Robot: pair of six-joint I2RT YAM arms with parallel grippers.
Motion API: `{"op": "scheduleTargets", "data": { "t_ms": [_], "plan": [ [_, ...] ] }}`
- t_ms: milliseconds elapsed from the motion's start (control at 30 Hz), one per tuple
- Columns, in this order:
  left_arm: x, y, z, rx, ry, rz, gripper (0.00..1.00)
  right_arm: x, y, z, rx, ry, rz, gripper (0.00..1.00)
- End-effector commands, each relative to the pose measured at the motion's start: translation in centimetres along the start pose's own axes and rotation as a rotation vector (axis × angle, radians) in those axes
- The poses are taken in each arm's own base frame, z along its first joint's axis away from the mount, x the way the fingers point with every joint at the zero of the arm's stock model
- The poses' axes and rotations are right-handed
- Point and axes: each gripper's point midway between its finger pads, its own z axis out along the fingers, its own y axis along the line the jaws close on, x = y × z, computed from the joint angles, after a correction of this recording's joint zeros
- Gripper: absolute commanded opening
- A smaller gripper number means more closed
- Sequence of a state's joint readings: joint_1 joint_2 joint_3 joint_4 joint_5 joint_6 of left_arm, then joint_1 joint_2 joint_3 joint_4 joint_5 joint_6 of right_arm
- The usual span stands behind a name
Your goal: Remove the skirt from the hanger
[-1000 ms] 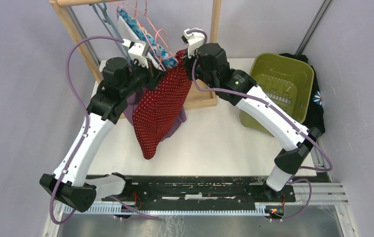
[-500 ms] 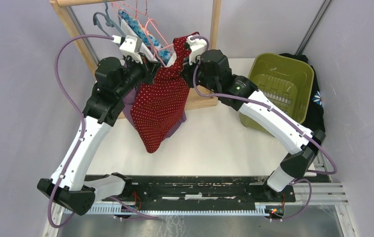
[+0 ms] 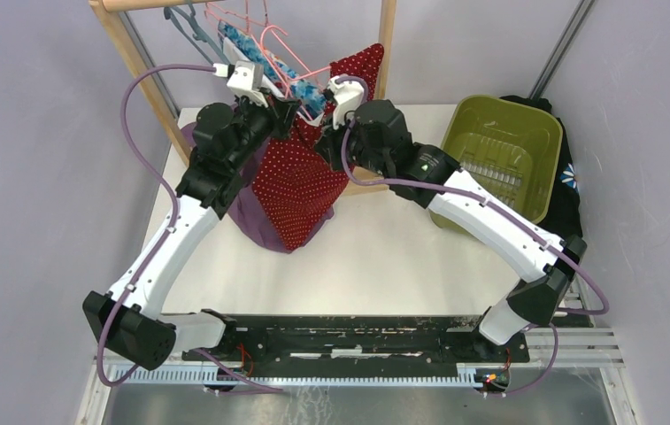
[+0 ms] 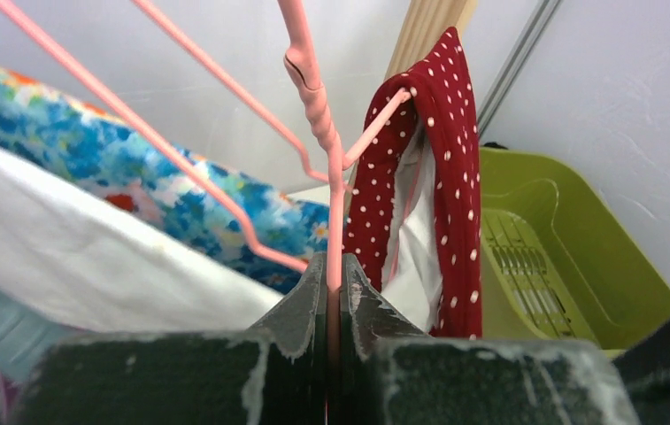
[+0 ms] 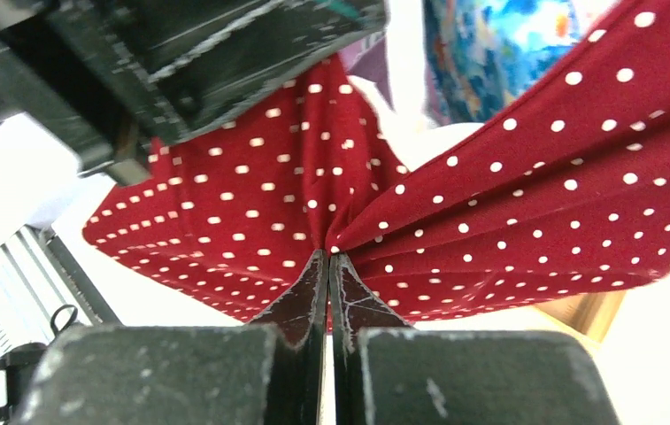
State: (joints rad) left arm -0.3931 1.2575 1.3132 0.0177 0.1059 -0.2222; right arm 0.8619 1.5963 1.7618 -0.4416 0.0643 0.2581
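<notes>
Tools, top view: left tool and right tool sit close together; skirt hangs lengthwise, waist high, hem toward the counter.
Left wrist: clamped on the pink hanger; you hold it steady.
Right wrist: pinching dotted fabric; you slide the waist onto the hanger's arm end.

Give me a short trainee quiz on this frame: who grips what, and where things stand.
1. True or false: the left gripper is shut on the pink hanger.
2. What is the right gripper pinching? A) the red dotted skirt B) a shoe C) a towel
3. Fill in: the green basket stands on the robot's ____ side.

Key: 1 true; 2 A; 3 right.
</notes>
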Motion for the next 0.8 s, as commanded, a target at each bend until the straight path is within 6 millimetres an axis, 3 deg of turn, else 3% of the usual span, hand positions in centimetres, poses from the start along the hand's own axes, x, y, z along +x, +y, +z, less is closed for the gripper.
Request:
{"op": "scheduleTargets", "data": {
  "t_ms": [0, 267, 600, 767],
  "plan": [
    [-10.6, -1.5, -0.5, 0.015, -0.41, -0.04, 0.03, 3.6, 7.8, -1.0, -0.225, 0.114, 0.001, 0.01],
    [-11.2, -1.3, -1.0, -0.01, -0.45, -0.007, 0.03, 6.7, 12.0, -1.6, -0.308, 0.186, -0.043, 0.01],
    [-13.4, 0.3, -2.7, -0.111, -0.569, 0.097, 0.03, 11.4, 11.6, -2.9, -0.293, 0.278, -0.039, 0.01],
    [-12.8, 0.7, -2.3, -0.126, -0.565, 0.095, 0.03, 12.1, 11.2, -3.5, -0.262, 0.283, -0.05, 0.01]
  ]
}}
